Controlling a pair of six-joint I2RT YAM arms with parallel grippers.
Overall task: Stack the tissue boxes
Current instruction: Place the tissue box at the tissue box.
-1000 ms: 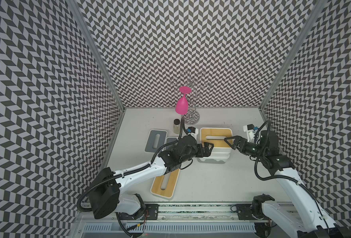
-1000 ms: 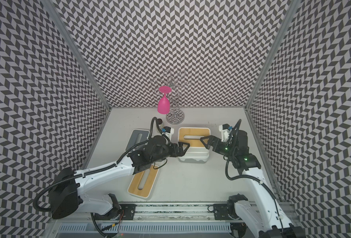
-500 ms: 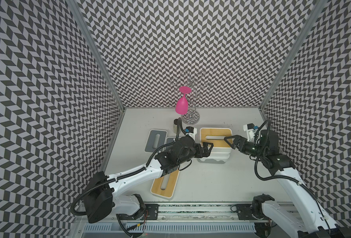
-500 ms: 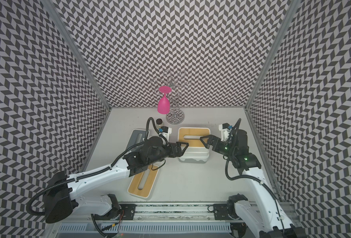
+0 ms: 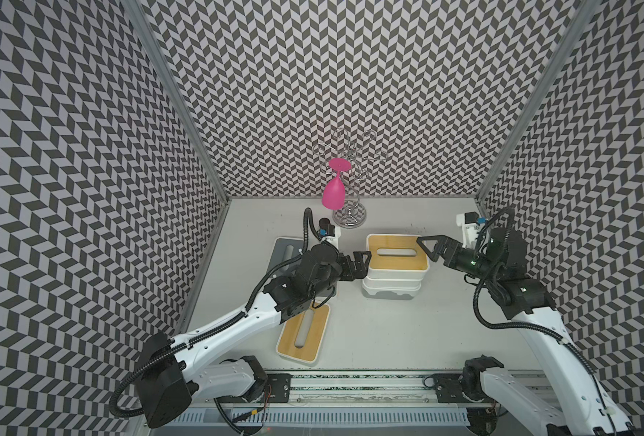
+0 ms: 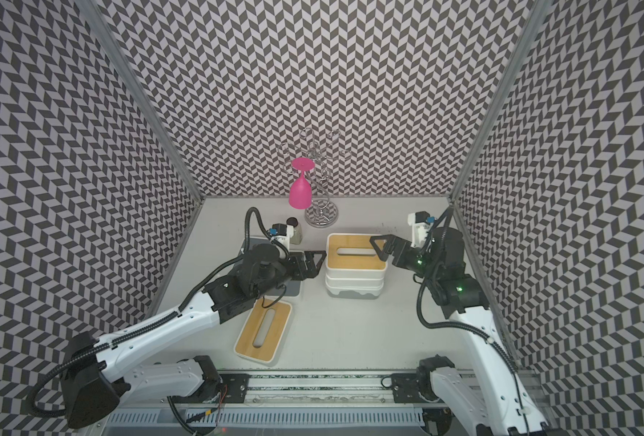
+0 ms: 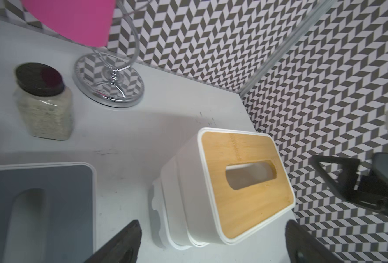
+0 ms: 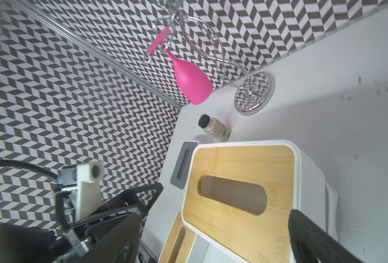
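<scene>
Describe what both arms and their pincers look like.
The left arm and right arm have white links with black joints and bases. Black ribbed hoses run along them. The left pincer and right pincer are black, with open triangular fingers. A white camera mount with a blue plug sits on each wrist; green lights glow on the right arm.

Pale grey table (image 5: 388, 339), scuffed near the back wall. Right of centre in both top views: stack of white boxes (image 5: 391, 292), bamboo lid uppermost. Lower centre-left: lone bamboo-lidded box (image 5: 318, 334), lying at an angle. Just above it, grey-lidded box (image 5: 279, 264), partly hidden. Upper centre: chrome stand base (image 5: 349, 218); just left of it, in a top view, small dark-capped jar (image 6: 295, 234), upright.
</scene>
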